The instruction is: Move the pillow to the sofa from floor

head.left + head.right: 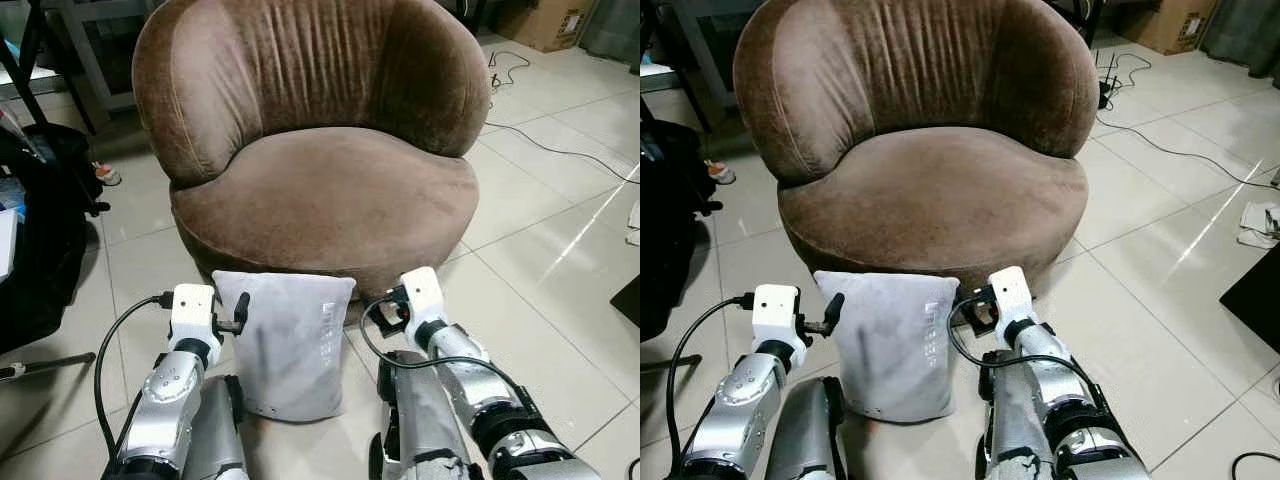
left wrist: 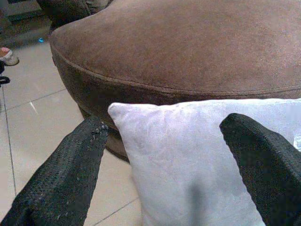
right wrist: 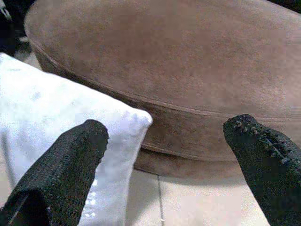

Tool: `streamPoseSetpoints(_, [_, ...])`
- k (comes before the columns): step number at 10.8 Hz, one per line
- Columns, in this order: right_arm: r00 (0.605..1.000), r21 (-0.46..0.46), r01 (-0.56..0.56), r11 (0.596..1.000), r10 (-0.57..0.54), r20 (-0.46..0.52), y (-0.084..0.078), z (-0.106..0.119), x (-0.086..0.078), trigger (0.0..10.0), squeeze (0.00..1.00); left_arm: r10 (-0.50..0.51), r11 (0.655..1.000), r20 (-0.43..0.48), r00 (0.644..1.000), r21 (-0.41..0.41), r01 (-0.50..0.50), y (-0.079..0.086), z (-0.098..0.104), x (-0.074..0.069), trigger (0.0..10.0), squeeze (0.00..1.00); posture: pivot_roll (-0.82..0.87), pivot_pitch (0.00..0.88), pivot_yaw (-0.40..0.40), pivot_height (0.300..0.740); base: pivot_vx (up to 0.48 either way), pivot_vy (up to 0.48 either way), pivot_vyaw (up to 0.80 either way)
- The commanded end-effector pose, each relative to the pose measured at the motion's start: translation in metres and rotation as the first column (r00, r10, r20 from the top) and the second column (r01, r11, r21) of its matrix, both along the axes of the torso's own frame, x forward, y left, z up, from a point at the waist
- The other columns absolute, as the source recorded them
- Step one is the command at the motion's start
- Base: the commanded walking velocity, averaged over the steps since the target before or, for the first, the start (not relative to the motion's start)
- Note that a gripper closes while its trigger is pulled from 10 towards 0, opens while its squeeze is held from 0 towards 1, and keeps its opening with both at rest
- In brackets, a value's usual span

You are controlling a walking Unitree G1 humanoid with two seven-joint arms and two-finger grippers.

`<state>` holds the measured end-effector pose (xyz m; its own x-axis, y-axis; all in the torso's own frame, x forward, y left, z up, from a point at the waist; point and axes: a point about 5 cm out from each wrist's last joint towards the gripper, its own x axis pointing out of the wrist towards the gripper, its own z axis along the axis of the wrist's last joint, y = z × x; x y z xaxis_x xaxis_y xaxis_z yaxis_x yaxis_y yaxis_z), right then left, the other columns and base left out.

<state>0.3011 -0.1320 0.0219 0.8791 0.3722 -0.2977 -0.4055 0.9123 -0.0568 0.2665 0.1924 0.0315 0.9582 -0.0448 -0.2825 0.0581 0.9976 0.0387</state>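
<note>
1. We see one pale grey pillow (image 1: 287, 342) standing upright on the tiled floor (image 1: 540, 270), leaning against the front base of one round brown sofa chair (image 1: 320, 190), directly before us

2. Our left claw (image 2: 164, 155) sits just beside the pillow's upper left corner; in its wrist view its two black fingers (image 2: 70, 174) are spread apart, with that corner between them but not pinched

3. Our right claw (image 3: 169, 160) sits just beside the pillow's upper right corner, its two fingers also spread wide; one finger lies over the pillow's edge in the wrist view, the other is out toward the sofa base, and nothing is clamped

4. We judge the pillow to be light and soft: its cover looks like suede cloth, its sides bulge gently, and it would sag or fold if lifted from one corner. It is not fragile, and the fabric should give good grip

5. We think the best hold is one claw on each upper corner or side edge, pinching a fold of cover and filling together, so that it hangs evenly when lifted to the seat

6. Count: one pillow, one sofa, two claws. A black bag (image 1: 35, 230) stands on the left, cables (image 1: 560, 150) trail on the floor at the right, and a cardboard box (image 1: 545, 22) sits far back
</note>
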Motion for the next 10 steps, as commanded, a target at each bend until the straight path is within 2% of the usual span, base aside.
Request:
streamPoseSetpoints(1, [1.000,-0.043,0.001,0.999,-0.001,0.003,-0.0004,0.0025,0.0042,10.0,0.00,-0.004,1.000,0.006,1.000,-0.001,0.004,0.0004,0.0029,0.0015,10.0,1.00,-0.01,0.000,0.007,0.481,0.000,0.000,0.00])
streamPoseSetpoints(2, [1.000,-0.013,-0.007,1.000,0.007,0.001,0.0002,0.0029,0.0039,10.0,1.00,-0.002,1.000,0.009,1.000,-0.015,0.002,0.0001,0.0028,0.0018,10.0,1.00,-0.01,0.000,0.007,0.481,0.000,0.000,0.00])
streamPoseSetpoints(3, [1.000,0.004,0.005,1.000,-0.005,-0.016,-0.0001,0.0019,0.0038,10.0,1.00,0.007,1.000,0.015,1.000,-0.024,-0.006,0.0003,0.0037,0.0030,10.0,0.45,-0.01,0.000,0.007,0.481,0.000,0.000,0.00])
streamPoseSetpoints(4, [1.000,-0.008,0.010,1.000,-0.010,-0.020,-0.0006,0.0019,0.0046,10.0,1.00,0.000,1.000,0.015,1.000,-0.020,0.000,0.0001,0.0040,0.0034,10.0,0.00,-0.01,0.000,0.007,0.481,0.000,0.000,0.00])
streamPoseSetpoints(5, [1.000,-0.043,-0.005,0.999,0.004,-0.022,0.0002,0.0020,0.0057,10.0,0.00,0.004,1.000,0.013,1.000,-0.019,-0.004,0.0000,0.0036,0.0035,10.0,0.00,-0.01,0.000,0.007,0.472,0.000,0.000,0.45])
streamPoseSetpoints(7, [1.000,-0.022,0.010,1.000,-0.010,-0.025,-0.0005,0.0017,0.0053,10.0,0.00,0.004,1.000,0.010,1.000,-0.020,-0.004,-0.0001,0.0031,0.0031,10.0,0.00,-0.01,0.000,0.007,0.451,0.000,0.000,0.20])
streamPoseSetpoints(9, [1.000,-0.022,0.019,1.000,-0.019,-0.025,-0.0010,0.0014,0.0048,10.0,0.00,0.008,1.000,0.009,1.000,-0.012,-0.008,0.0010,0.0029,0.0021,10.0,0.00,-0.01,0.000,0.008,0.438,0.000,0.000,0.61])
streamPoseSetpoints(10, [1.000,-0.024,-0.017,1.000,0.016,-0.017,0.0016,0.0015,0.0034,10.0,0.00,0.009,1.000,0.009,1.000,-0.010,-0.009,0.0012,0.0028,0.0020,10.0,0.00,-0.01,0.000,0.008,0.433,0.000,0.000,0.41])
